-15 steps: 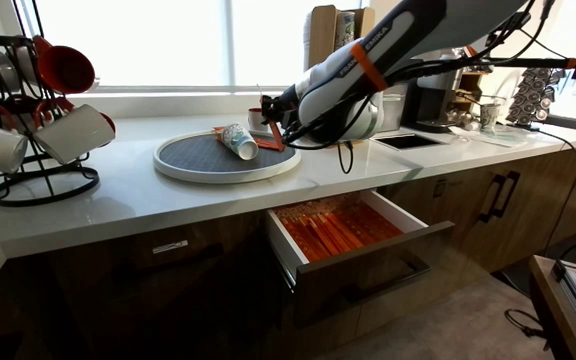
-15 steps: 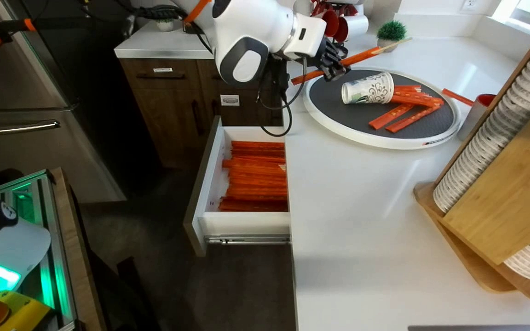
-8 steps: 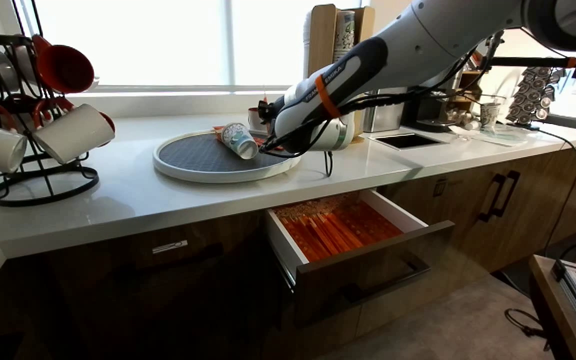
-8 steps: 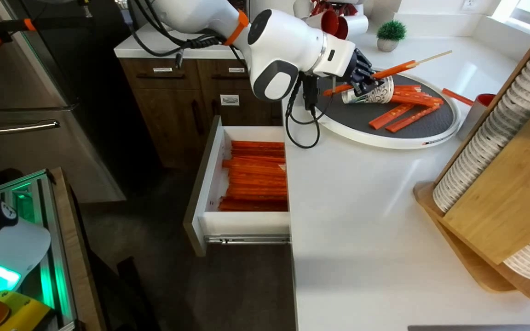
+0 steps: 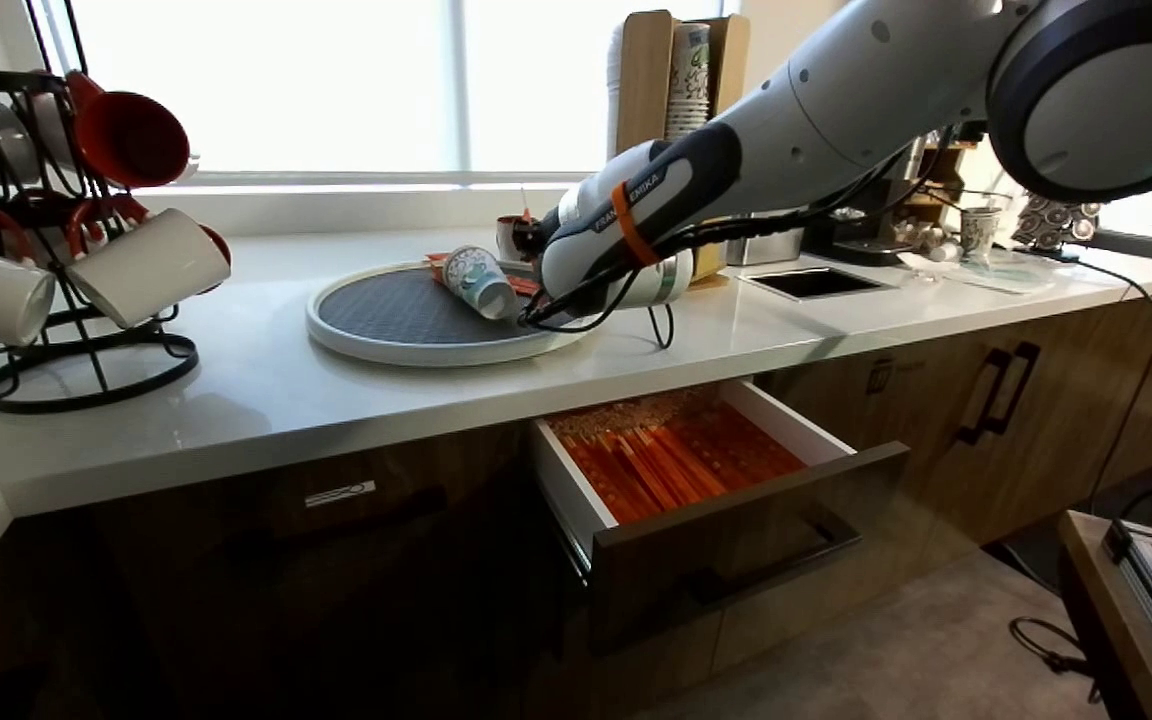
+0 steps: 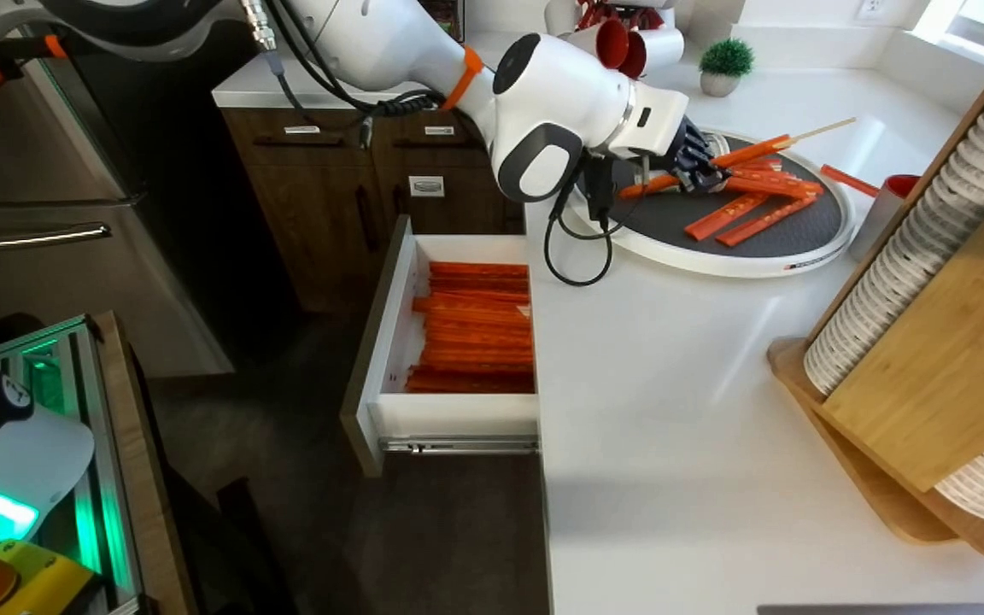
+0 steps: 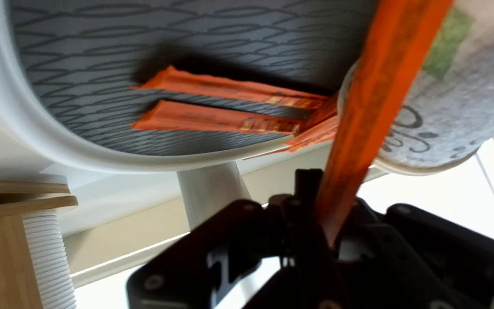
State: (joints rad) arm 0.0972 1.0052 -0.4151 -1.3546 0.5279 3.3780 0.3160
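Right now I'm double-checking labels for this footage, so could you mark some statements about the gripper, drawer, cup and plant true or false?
1. The gripper holds an orange packet. True.
2. The drawer is fully shut. False: the drawer stands open, with more packets inside.
3. The patterned cup stands upright. False: the patterned cup lies on its side on the round tray.
4. A potted plant stands on the counter. True.
5. A pale stick pokes out of the orange packet. True.

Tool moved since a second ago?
Yes: in an exterior view the tool has shifted right and down in frame, toward the middle of the round tray.
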